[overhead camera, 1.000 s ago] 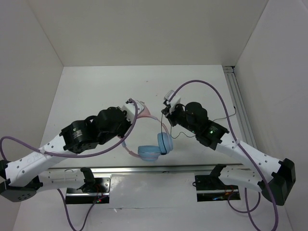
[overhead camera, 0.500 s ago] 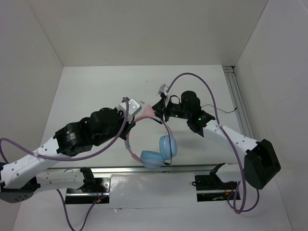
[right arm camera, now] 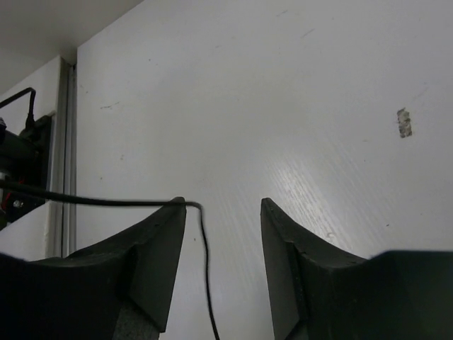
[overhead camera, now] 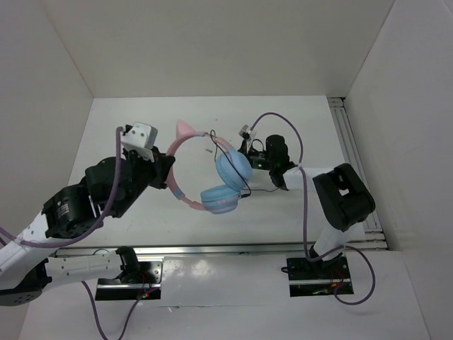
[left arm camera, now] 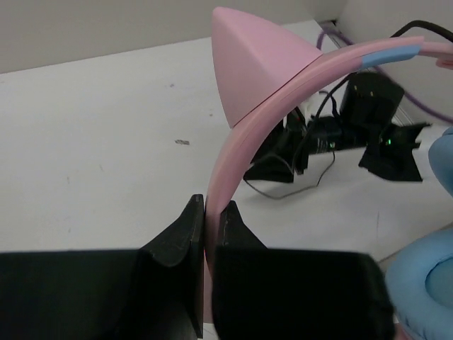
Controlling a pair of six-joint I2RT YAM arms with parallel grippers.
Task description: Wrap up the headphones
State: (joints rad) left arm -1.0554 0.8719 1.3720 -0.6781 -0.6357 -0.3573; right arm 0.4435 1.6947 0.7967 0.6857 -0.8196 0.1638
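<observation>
The headphones [overhead camera: 185, 134] have a pink headband with cat ears and two light-blue ear cups [overhead camera: 232, 167]. They hang above the table. My left gripper [overhead camera: 167, 177] is shut on the headband [left arm camera: 225, 177], just below one pink cat ear [left arm camera: 251, 67]. An ear cup shows at the lower right of the left wrist view [left arm camera: 425, 283]. My right gripper [overhead camera: 245, 151] sits low over the table, just right of the cups. Its jaws [right arm camera: 223, 205] are open. The thin black cord [right arm camera: 207, 283] bends over the left fingertip [right arm camera: 173, 212] and runs down between the fingers, ungripped.
White walls close in the table on the left, the back and the right. A metal rail [overhead camera: 354, 156] runs along the right edge and shows in the right wrist view [right arm camera: 62, 142]. Thick purple cables [overhead camera: 283, 127] loop over both arms.
My left arm has swung left and lifted the headphones, so the headband now stands up with the cups to the right. My right arm has folded in, its gripper low by the cups.
</observation>
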